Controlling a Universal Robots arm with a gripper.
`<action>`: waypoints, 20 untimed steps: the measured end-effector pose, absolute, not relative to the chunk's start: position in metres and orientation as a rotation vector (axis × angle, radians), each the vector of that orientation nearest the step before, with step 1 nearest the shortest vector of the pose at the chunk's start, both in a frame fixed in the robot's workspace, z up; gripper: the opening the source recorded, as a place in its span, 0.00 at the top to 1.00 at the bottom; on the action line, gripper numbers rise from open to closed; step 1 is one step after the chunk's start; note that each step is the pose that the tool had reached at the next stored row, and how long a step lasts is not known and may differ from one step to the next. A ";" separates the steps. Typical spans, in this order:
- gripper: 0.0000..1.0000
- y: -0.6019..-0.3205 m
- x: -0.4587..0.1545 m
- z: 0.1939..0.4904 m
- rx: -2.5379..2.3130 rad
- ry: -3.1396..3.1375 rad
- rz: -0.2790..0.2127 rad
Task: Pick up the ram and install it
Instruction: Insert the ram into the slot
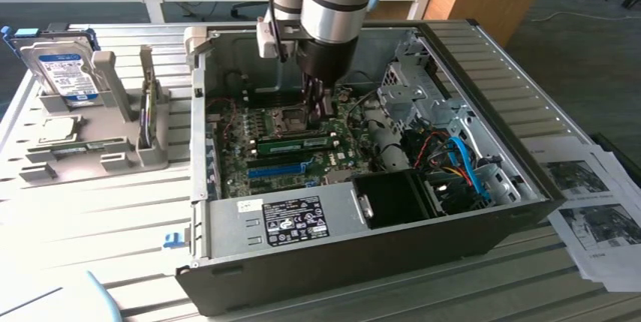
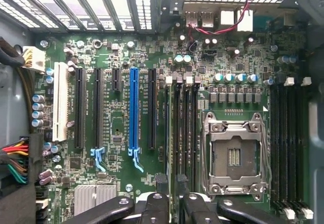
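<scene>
Ram stands on edge just below my tool, on the motherboard; whether I grip it I cannot tell. From the wrist, memory slots run out from under my tool; pressing askew could crack it.

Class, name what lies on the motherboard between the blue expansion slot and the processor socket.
In the wrist view: one black expansion slot, then a bank of black memory slots.
</scene>
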State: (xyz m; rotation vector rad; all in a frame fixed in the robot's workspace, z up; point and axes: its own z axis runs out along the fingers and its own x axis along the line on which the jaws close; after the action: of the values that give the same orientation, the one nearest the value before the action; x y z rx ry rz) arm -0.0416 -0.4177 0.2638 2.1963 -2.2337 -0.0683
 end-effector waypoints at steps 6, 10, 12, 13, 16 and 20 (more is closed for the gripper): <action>0.81 -0.418 -0.042 0.271 2.196 -2.234 -0.068; 0.81 -0.418 -0.041 0.276 2.196 -2.234 -0.068; 0.81 -0.418 -0.041 0.278 2.196 -2.234 -0.068; 0.81 -0.418 -0.041 0.280 2.196 -2.234 -0.068; 0.81 -0.418 -0.041 0.284 2.196 -2.234 -0.068; 0.81 -0.418 -0.041 0.288 2.196 -2.234 -0.068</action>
State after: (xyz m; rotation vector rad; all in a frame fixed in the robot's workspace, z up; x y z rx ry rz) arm -0.0413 -0.4177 0.2880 2.1963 -2.2338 -0.0683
